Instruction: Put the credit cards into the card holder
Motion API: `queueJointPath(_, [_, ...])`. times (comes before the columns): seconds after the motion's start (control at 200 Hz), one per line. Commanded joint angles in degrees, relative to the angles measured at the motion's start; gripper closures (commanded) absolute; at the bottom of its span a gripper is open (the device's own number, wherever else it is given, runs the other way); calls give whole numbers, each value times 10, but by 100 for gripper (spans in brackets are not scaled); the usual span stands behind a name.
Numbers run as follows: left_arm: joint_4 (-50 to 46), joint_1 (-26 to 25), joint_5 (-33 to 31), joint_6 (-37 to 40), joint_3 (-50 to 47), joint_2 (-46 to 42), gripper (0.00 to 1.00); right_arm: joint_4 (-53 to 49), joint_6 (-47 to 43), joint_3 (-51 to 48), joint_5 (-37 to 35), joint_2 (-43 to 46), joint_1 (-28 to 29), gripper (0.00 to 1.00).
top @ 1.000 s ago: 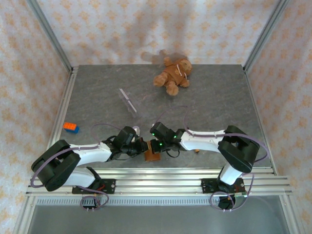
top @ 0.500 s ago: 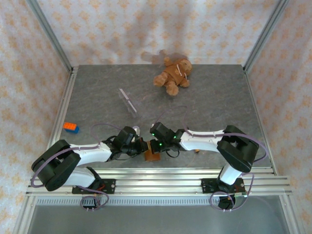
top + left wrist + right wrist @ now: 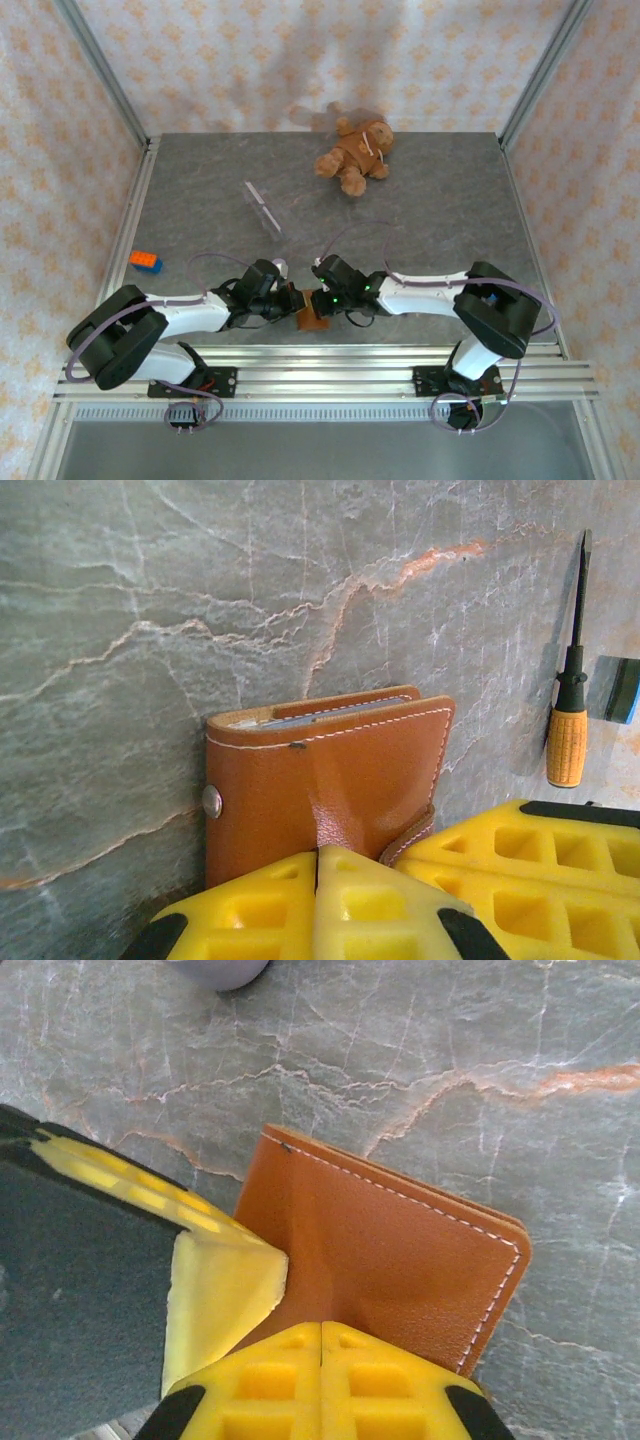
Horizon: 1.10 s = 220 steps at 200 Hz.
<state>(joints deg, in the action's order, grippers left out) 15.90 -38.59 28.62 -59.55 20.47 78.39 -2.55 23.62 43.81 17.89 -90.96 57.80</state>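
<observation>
Top external view: the grey marbled tabletop [image 3: 450,210] carried one small brown leather folding card holder [image 3: 312,320] at its near edge, between the two arm bases. A brown teddy bear [image 3: 354,151] lay far back, well apart.

Left wrist view: the card holder [image 3: 320,775] lay folded shut. A pale grey sliver at its far edge, judged to be the thin flat plastic credit cards [image 3: 330,711], sat tucked between the covers. The left gripper [image 3: 318,858] had its yellow fingers pressed together, seemingly nipping a ridge of the top cover. An orange-handled screwdriver [image 3: 567,742] lay off to the right.

Right wrist view: the right gripper [image 3: 321,1330] was shut on nothing, with the leather of the card holder [image 3: 400,1245] creased toward its fingertips. A yellow finger of the left gripper [image 3: 225,1280] touched the same cover just beside it.

Hazards noted:
- The left grip held only a fold of leather, so it could slip free on a lift.
- A pull could spring the covers and let the cards slide out.
- The crowded fingertips could collide.
- The strap looked unfastened, so nothing locked the fold.
</observation>
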Motion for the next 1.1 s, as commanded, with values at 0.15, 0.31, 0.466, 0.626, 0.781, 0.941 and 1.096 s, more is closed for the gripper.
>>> queueJointPath(0.15, [-67,3,-32,3,-21,36,93,-36,-57,-36,40,-20,3,100])
queueJointPath(0.31, [-64,3,-30,0,-23,41,93,-24,-67,-47,59,-25,5,100])
queueJointPath(0.466, [-67,3,-31,-5,-22,34,93,-23,-78,-73,56,-10,4,100])
queueJointPath(0.626, [-99,4,-39,6,-13,30,93,-16,-63,-98,48,-28,4,100])
queueJointPath(0.781, [-105,6,-38,8,-11,38,93,-12,-35,-122,40,-28,4,100])
queueJointPath(0.941, [-110,9,-46,6,-16,38,93,13,-9,-166,38,-6,4,100])
queueJointPath(1.096, [-119,15,-54,1,-17,45,94,30,-3,-173,37,-16,4,100])
